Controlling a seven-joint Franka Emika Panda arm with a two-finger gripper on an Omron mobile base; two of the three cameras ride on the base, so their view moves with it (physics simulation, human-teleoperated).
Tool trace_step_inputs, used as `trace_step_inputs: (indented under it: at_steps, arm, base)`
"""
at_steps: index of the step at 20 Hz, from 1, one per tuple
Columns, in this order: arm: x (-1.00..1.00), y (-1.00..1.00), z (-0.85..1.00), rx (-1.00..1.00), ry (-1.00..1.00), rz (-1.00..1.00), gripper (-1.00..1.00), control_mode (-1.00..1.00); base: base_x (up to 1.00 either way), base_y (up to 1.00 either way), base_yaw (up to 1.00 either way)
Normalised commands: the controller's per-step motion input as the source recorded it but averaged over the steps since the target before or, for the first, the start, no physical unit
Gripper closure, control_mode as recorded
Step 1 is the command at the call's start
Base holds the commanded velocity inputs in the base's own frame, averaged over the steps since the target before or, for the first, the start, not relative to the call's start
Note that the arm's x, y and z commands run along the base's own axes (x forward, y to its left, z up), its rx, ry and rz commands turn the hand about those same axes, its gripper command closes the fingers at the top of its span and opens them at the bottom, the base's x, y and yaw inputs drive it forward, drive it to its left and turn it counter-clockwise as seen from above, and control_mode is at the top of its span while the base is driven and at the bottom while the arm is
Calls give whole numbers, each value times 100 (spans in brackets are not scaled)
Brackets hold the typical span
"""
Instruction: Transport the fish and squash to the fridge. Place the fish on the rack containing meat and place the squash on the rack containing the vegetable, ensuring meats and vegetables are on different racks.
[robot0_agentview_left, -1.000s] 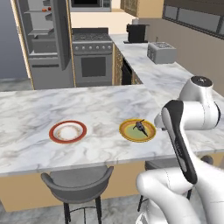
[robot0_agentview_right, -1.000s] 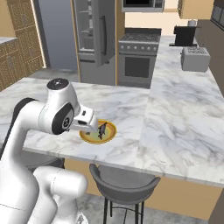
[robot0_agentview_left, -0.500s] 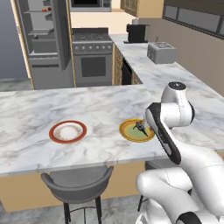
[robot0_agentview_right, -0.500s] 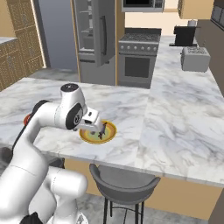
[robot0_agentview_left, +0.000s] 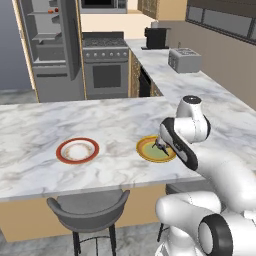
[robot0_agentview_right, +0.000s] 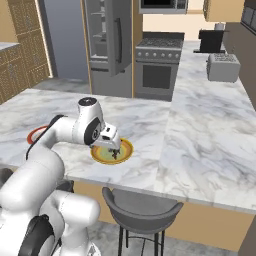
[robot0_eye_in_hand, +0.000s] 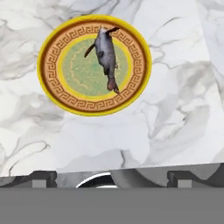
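Observation:
A grey fish (robot0_eye_in_hand: 106, 54) lies on a yellow patterned plate (robot0_eye_in_hand: 52, 83) on the marble island. My gripper (robot0_eye_in_hand: 111, 179) hangs open above the plate with nothing between its fingertips (robot0_eye_in_hand: 43, 177). In the base views the gripper (robot0_agentview_left: 162, 146) (robot0_agentview_right: 114, 150) sits just over the yellow plate (robot0_agentview_left: 150, 152) (robot0_agentview_right: 102, 157). The fridge (robot0_agentview_left: 50, 45) (robot0_agentview_right: 102, 45) stands open across the aisle, with small red items on an upper shelf, too small to tell apart. The squash is out of view.
A red-rimmed plate (robot0_agentview_left: 77, 150) (robot0_agentview_right: 36, 135) rests left of the yellow one. A grey stool (robot0_agentview_left: 87, 210) (robot0_agentview_right: 142, 212) stands at the island's near edge. Beyond are the oven range (robot0_agentview_left: 106, 65), a toaster (robot0_agentview_left: 184, 60) and a coffee machine (robot0_agentview_left: 156, 37).
The arm has swung in from the right and down, bringing the open gripper over the yellow plate. The fish and both plates have stayed put.

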Motion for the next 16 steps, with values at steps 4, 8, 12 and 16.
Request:
trace_step_inputs:
  at_steps: [4,8,12,16]
  arm:
    - [40,0,-25,0,0,0,-100,-100]
    - [41,0,-40,0,0,0,-100,-100]
    - [44,-1,-32,0,0,0,-100,-100]
    - [37,0,-18,0,0,0,-100,-100]
  base:
    - [0,0,0]
    - [0,0,0]
    - [0,0,0]
    - [0,0,0]
